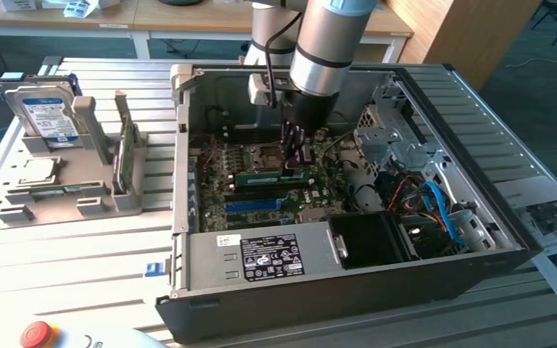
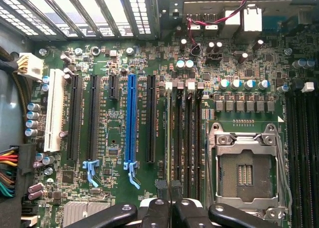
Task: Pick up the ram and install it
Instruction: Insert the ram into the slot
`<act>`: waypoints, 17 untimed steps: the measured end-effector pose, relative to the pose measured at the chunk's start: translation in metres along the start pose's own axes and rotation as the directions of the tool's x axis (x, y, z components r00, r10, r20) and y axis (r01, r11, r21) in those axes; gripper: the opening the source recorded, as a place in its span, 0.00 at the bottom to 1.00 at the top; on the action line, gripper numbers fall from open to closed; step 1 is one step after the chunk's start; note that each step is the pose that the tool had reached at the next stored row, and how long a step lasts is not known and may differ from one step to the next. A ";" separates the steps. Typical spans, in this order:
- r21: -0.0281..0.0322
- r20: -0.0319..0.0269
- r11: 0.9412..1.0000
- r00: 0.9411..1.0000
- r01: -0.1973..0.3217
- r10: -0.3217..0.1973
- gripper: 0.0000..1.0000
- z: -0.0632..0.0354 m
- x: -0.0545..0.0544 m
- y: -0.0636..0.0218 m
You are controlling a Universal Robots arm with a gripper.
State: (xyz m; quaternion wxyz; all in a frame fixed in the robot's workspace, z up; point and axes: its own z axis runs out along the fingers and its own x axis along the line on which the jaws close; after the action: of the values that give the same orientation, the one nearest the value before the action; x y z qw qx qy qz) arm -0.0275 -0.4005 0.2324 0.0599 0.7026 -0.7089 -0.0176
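Your hand [image 1: 296, 161] reached down inside the open computer case [image 1: 356, 286], fingers pressed close together and pinching the ram [image 1: 262, 176]. The green stick hung directly below the fingertips, lying along the memory slots [image 1: 259, 185] just beside the processor socket [image 1: 264, 154]. You could not tell from either view whether it was seated in a slot or only resting over one.

From the wrist view you saw the hand [image 2: 169, 188] from above, with the ram [image 2: 169, 138] edge-on as a thin pale line running away from the fingertips over the outermost slot. The empty socket [image 2: 244, 173] lay to one side, the blue expansion slot [image 2: 131, 123] to the other.

The exterior view gave you what the wrist view could not: the arm [image 1: 322, 43] coming down from above, and a grey holder [image 1: 66, 199] well apart from the case on the exterior view's left. It carried a hard drive [image 1: 51, 112] with a blue label and an upright green card [image 1: 122, 156].

Case and holder stood on a slatted metal desk [image 1: 66, 250], with a red button [image 1: 37, 333] at the near edge, printed sheets [image 1: 554, 217] on the exterior view's right, and wooden tables [image 1: 162, 18] behind.
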 end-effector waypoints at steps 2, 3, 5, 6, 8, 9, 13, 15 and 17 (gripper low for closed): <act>0.000 0.000 1.000 1.000 0.000 0.000 0.11 0.0003 0.000 0.0000; 0.000 0.000 1.000 1.000 0.000 0.000 0.11 0.0005 0.000 -0.0001; 0.001 0.000 1.000 1.000 0.000 0.000 0.11 0.0008 0.000 -0.0001; 0.001 0.000 1.000 1.000 0.000 0.000 0.11 0.0008 0.000 -0.0001; 0.001 0.000 1.000 1.000 0.000 0.000 0.11 0.0011 0.000 -0.0001; 0.001 0.000 1.000 1.000 0.000 0.000 0.11 0.0013 0.000 -0.0002; 0.002 0.001 1.000 1.000 0.000 0.000 0.11 0.0026 0.000 -0.0003; 0.002 0.000 1.000 1.000 0.000 0.000 0.11 0.0029 0.000 -0.0003; 0.002 0.000 1.000 1.000 0.000 0.000 0.11 0.0029 0.000 -0.0003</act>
State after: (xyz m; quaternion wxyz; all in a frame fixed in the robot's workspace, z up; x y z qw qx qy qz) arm -0.0276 -0.4006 0.2295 0.0592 0.7026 -0.7090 -0.0167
